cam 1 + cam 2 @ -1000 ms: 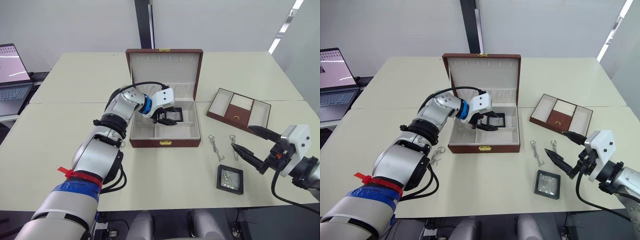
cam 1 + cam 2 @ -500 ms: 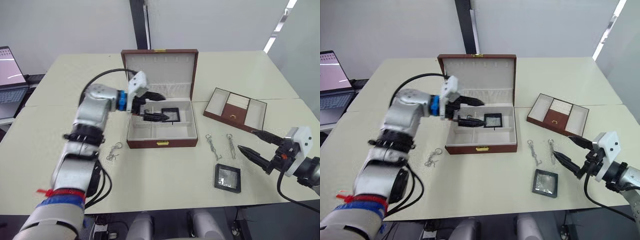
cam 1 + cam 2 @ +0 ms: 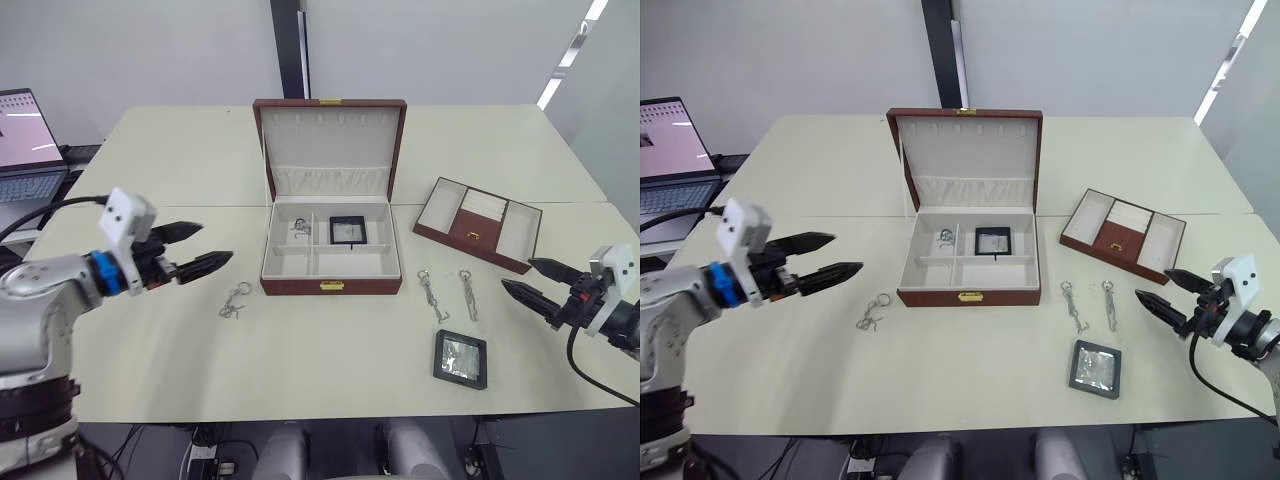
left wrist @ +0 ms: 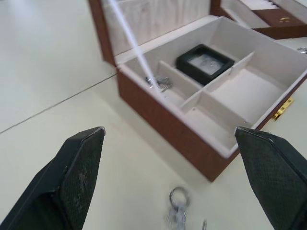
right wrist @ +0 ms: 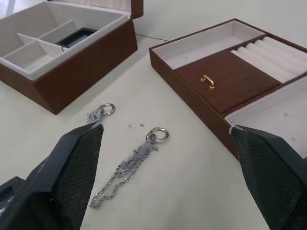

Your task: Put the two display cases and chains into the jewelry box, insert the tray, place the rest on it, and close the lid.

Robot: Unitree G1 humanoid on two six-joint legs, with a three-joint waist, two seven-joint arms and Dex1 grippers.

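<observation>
The table [image 3: 330,370] carried all the items. At its centre stood the jewelry box [image 3: 331,286], its lid [image 3: 330,140] raised upright at the 12 o'clock side, cream lining facing forward. In the box's rear compartments lay one display case [image 3: 347,229], flat, and at 9 o'clock from it, one divider over, a small chain [image 3: 300,229]. The front compartments held nothing.

At 3 o'clock from the box, well apart, lay the tray [image 3: 478,224], set at an angle, with a brown middle section and a small gold handle.

The left claw [image 3: 205,249] hovered at 9 o'clock from the box, its two fingers spread wide and gripping nothing, tips directed toward the box. A chain [image 3: 233,301] lay on the table between this claw and the box's front left corner, at roughly 5 o'clock from the fingertips and clear of them.

The right claw [image 3: 534,283] hovered near the table's right edge, fingers likewise spread and holding nothing, tips directed toward 9 o'clock. The tray lay at 11 o'clock from it. Two chains lay side by side at 9 o'clock from this claw: the nearer chain [image 3: 467,294] close to the lower fingertip though not touching, the farther chain [image 3: 431,295] just beside the box's front right corner. The second display case [image 3: 460,359] lay flat at 7 o'clock from the right claw, near the table's front edge, apart from both chains.
</observation>
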